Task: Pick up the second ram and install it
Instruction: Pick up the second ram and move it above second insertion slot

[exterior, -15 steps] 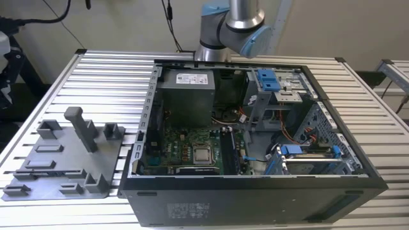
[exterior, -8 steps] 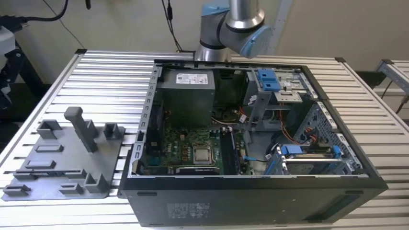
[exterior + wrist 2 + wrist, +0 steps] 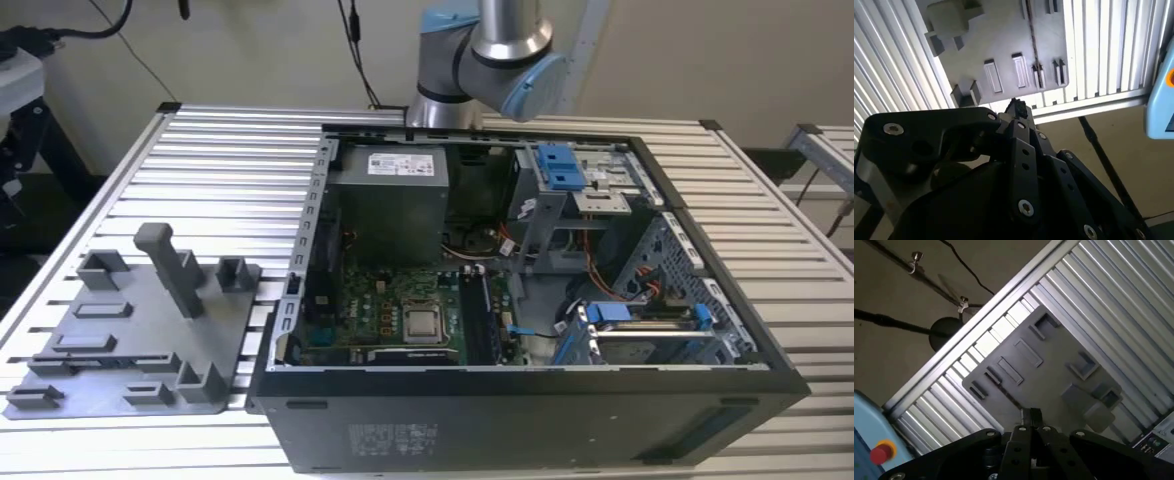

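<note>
In both wrist views my gripper (image 3: 1016, 106) (image 3: 1030, 415) hangs high above the grey plastic tray (image 3: 999, 40) (image 3: 1054, 370), near the tray's edge by the table's rim. Its two black fingertips (image 3: 1026, 416) meet, with nothing seen between them. The tray (image 3: 134, 340) lies on the slatted table at the exterior view's left, with upright posts and several narrow slots. The arm (image 3: 487, 60) rises behind the open computer case (image 3: 534, 375). The green motherboard (image 3: 387, 310) with its square silver chip (image 3: 424, 323) lies inside the case. The second ram stands in the tray's slots.
A tall post (image 3: 171, 265) stands up from the tray. Drive cages with blue clips (image 3: 561, 170) and cables fill the case's right half. A light-blue box with an orange button (image 3: 874, 450) and a dark stand with cables (image 3: 944, 332) sit on the floor beyond the table's edge.
</note>
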Robot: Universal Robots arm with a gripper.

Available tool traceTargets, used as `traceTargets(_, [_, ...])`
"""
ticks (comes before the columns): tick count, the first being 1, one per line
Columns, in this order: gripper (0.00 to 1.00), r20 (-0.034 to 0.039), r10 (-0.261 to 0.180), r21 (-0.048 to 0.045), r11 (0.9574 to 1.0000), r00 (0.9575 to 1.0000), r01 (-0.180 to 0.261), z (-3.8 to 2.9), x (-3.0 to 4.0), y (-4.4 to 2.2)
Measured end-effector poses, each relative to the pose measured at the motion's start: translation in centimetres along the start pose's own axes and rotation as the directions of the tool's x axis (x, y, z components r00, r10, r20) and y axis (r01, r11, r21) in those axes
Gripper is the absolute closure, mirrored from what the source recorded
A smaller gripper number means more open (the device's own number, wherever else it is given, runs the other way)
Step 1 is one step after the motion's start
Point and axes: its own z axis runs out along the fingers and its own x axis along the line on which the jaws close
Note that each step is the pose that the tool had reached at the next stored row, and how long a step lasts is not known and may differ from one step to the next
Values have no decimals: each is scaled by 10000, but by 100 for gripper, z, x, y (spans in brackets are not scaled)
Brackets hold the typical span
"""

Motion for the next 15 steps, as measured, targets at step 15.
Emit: traceTargets(15, [89, -114, -2699, 11, 9629, 9628, 2699, 7, 0, 0])
